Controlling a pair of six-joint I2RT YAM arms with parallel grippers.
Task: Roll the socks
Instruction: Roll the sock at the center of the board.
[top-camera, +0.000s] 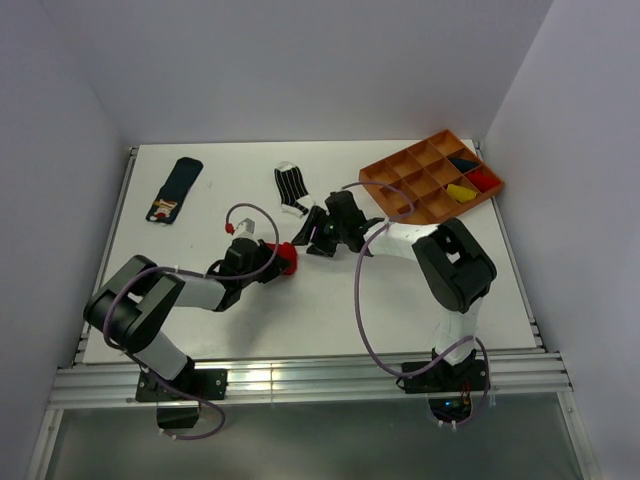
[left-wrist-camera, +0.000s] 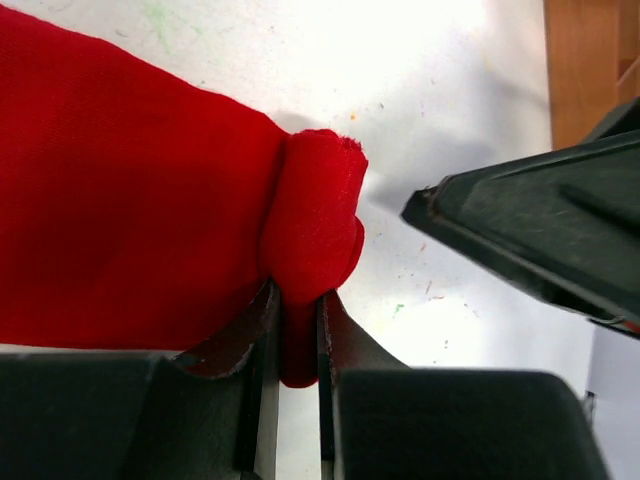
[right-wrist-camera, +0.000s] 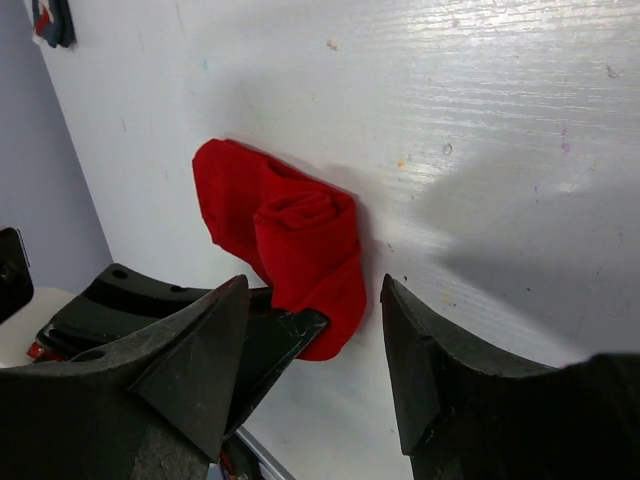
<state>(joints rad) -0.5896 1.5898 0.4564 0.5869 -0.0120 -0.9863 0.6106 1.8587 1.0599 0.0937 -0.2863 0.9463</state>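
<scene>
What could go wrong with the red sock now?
1. Only the left gripper pinches the red sock, at the edge of its small roll; the roll could spring loose.
2. The right gripper hovers open close by; it might bump the left one or knock the roll.

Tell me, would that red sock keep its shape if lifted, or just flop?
Probably flop: the red sock lies limp and creased. Its rolled end may well unroll, since only the left pincer pinches it. Likely light too, being thin fabric.
</scene>
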